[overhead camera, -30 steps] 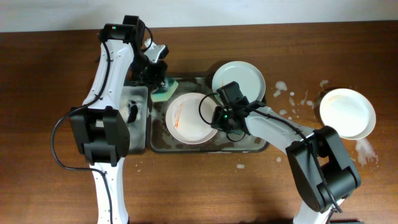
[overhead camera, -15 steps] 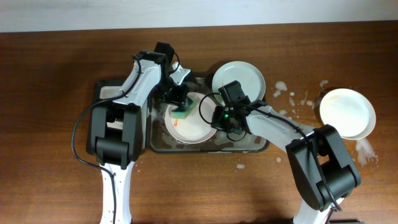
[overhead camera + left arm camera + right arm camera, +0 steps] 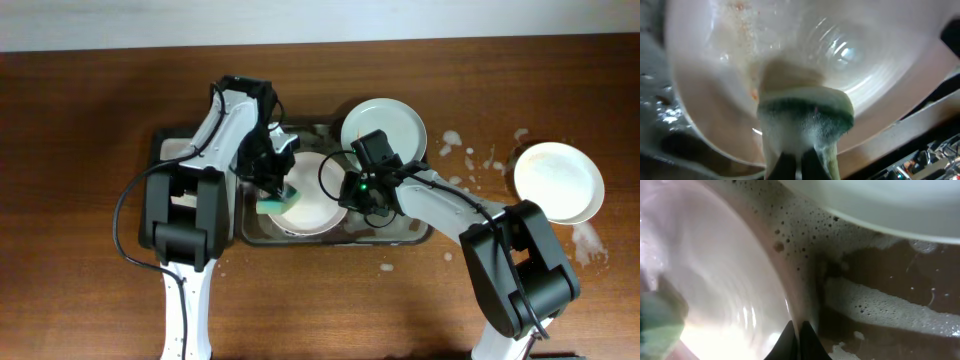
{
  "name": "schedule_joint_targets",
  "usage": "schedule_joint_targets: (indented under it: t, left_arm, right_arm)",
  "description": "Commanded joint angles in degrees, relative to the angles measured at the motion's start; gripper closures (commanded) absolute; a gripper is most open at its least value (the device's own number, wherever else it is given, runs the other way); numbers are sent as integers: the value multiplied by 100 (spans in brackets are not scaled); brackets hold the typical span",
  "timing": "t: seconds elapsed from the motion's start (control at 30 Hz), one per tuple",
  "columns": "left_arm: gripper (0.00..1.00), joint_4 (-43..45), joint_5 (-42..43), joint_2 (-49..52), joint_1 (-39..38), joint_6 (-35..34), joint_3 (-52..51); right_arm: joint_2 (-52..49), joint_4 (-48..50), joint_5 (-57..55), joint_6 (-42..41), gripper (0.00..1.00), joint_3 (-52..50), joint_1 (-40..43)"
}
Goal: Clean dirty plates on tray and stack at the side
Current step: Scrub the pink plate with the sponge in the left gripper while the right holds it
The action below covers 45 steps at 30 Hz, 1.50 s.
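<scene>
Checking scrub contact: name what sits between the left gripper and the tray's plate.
A soapy green sponge, clamped by the left gripper, pressed on the plate; clearest in the left wrist view.

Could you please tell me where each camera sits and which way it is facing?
Overhead: above the table, looking straight down on tray, centre plate, left arm and right arm.
Left wrist: on the left arm, looking along its fingers at the sponge they press on the centre plate.
Right wrist: on the right arm, looking along its fingers, which pinch that plate's rim over the soapy tray.
Shared: all show the centre plate.
</scene>
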State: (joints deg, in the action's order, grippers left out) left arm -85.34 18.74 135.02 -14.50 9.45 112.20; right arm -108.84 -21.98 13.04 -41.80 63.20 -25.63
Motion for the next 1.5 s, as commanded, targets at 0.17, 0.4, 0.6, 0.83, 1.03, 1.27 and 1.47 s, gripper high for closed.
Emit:
schedule_joint_targets:
  t: [0.17, 0.4, 0.6, 0.83, 1.03, 1.27, 1.47]
  left_arm:
    - [100, 396, -275, -2, -26, 122, 1493]
    - [99, 2002, -1561, -988, -212, -1130, -435]
    - [99, 5222, -1749, -3338, -258, -1637, -4533]
    - [99, 6900, -2028, -3425, -909, -1521, -5602]
    - [99, 7407, -2002, -3775, -907, -1755, -5407]
    - [99, 7206, -1246, -3700, -787, -2052, -5410]
    - [100, 7329, 210, -3298, -214, -1882, -5410]
  right_arm:
    - [-98, 0, 4, -17, 96, 13, 22]
    - [-98, 44, -13, 107, 96, 13, 28]
    - [-98, 103, -9, 107, 96, 13, 26]
    - [-98, 127, 11, 107, 96, 13, 26]
    - [-98, 127, 9, 107, 96, 13, 26]
    - [-98, 151, 35, 105, 96, 13, 26]
    - [-98, 192, 96, 105, 96, 13, 26]
